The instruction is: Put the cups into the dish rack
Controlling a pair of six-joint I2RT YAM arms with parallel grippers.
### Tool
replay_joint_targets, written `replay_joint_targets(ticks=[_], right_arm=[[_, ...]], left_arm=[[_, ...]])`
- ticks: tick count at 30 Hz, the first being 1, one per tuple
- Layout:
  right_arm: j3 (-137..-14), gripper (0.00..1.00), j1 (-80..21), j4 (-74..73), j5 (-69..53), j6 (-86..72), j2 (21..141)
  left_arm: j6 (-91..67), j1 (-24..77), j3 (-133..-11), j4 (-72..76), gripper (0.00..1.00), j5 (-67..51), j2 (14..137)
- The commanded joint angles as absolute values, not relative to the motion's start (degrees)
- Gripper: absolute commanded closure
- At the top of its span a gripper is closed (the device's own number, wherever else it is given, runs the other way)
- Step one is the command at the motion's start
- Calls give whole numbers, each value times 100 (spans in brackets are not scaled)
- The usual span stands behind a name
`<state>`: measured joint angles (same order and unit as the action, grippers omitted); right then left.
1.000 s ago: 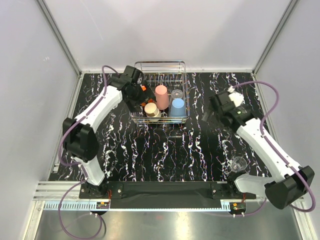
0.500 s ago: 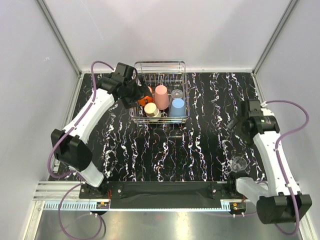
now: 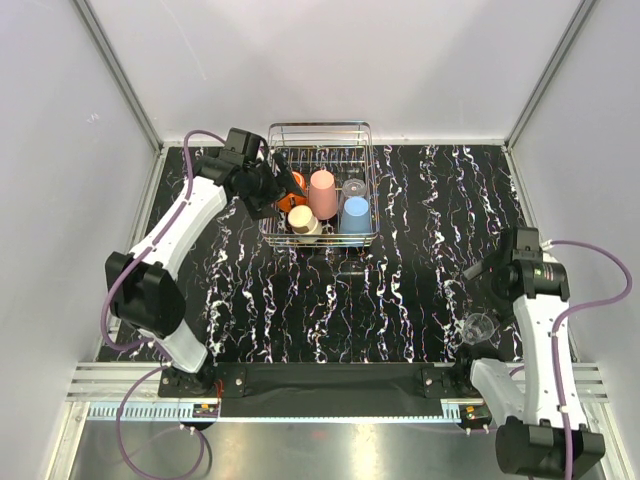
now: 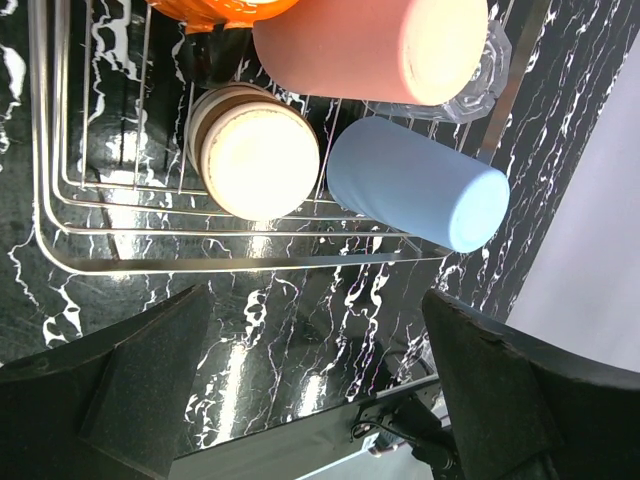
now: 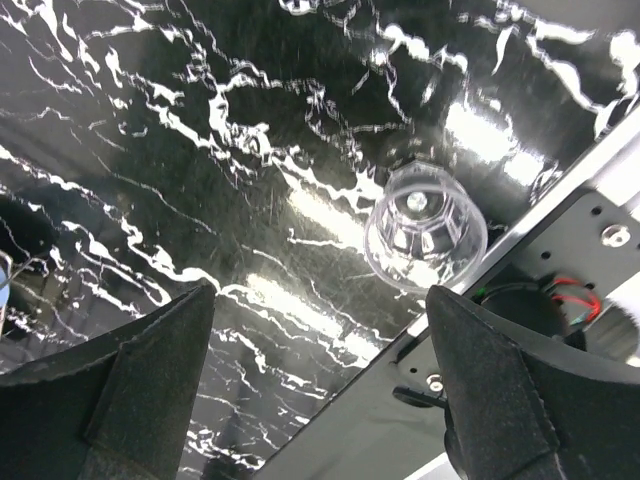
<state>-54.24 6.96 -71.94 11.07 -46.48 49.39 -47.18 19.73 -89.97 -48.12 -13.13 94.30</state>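
A black table (image 3: 400,300) veined with white fills the middle, glossy enough to throw back bright patches of overhead light. Plain white panels close it in: a back wall (image 3: 340,60) at 12 o'clock, a left wall (image 3: 50,200) at 9 and a right wall (image 3: 600,150) at 3. Metal posts (image 3: 121,80) stand in the far corners at 11 and 1. At 6 o'clock a black bar (image 3: 330,378) edges the table, with a brushed steel sheet (image 3: 330,450) below it.

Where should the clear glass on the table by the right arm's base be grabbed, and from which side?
Take the clear glass across its round wall, coming down from above, jaws on either side. It stands on end, alone on the table, and only the arm's base plate is close by.
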Motion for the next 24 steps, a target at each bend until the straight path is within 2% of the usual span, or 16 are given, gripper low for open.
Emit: replay_joint_targets(ticks=[1,7,19,24], right_arm=[[-5230,7,729,-7146,678,-5071,4702],[-4843,12,729,-6882,825,-5423,4895],[-4395,29,730,-6531,1327,-5687,5414],[-4342,30,729,-6425,1354,-5695,5537]], left_arm=[[-4614,1872,-8974,-4509,8,-1705,9492],[-4641,1872,-8947,-4474,9,-1968,9545],[-4649,1758,-8921,-4342,12,-2549,9510],[-4658,1679,-8895,-4307,13,-2610,9466]])
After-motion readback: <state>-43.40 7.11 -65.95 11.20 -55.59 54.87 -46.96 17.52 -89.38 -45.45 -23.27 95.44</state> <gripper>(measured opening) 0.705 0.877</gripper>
